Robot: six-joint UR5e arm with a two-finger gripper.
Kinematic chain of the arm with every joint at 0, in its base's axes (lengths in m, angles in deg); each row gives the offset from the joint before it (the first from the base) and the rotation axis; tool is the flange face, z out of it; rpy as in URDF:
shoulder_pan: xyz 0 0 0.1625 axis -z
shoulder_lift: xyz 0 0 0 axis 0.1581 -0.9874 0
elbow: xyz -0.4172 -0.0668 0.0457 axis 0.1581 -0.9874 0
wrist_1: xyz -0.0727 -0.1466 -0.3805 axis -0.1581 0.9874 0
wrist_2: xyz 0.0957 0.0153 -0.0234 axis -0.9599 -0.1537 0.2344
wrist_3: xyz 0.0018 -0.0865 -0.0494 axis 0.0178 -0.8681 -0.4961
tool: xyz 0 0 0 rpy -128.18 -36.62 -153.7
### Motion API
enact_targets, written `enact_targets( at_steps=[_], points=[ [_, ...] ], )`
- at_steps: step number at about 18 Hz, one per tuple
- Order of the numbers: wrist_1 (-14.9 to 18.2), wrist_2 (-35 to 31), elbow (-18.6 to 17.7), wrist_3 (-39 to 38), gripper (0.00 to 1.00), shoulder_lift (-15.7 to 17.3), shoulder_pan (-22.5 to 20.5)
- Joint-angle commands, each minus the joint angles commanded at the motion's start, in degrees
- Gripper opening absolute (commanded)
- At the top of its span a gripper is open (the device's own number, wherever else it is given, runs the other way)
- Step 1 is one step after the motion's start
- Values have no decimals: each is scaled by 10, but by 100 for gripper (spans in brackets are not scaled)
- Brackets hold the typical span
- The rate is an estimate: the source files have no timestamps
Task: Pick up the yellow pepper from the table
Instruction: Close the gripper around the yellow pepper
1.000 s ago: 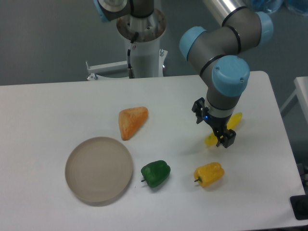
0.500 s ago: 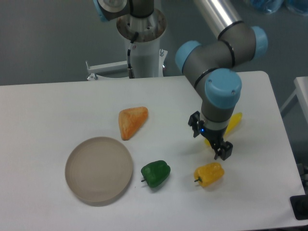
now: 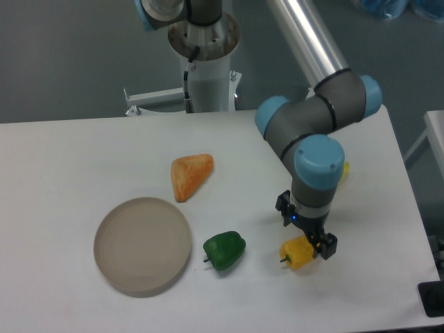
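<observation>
The tool (image 3: 306,229) hangs right over the yellow pepper (image 3: 296,254), which sits on the white bench (image 3: 62,159) toward five o'clock, its right half hidden behind the wrist. Two dark fingers (image 3: 327,245) point down at the pepper — spread apart, though whether they touch it I cannot tell. At nine o'clock from the yellow pepper lies a green pepper (image 3: 224,250), near it but apart. Further that way sits a round beige plate (image 3: 142,243). An orange wedge (image 3: 190,174) lies at eleven o'clock from the green pepper. A sliver of a long yellow item (image 3: 345,167) peeks out behind the arm.
</observation>
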Motion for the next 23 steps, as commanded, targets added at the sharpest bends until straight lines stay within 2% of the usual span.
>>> enact_targets(
  at_steps=[14,19,21,22,23],
  points=[
    [-1,2,-1,1,100,-28,4],
    [0,-1,0,40,100,-34,4],
    [3,6,3,33,52,-33,4],
    [3,7,4,33,34,-32,4],
    [4,7,4,33,28,-30,4]
  ],
)
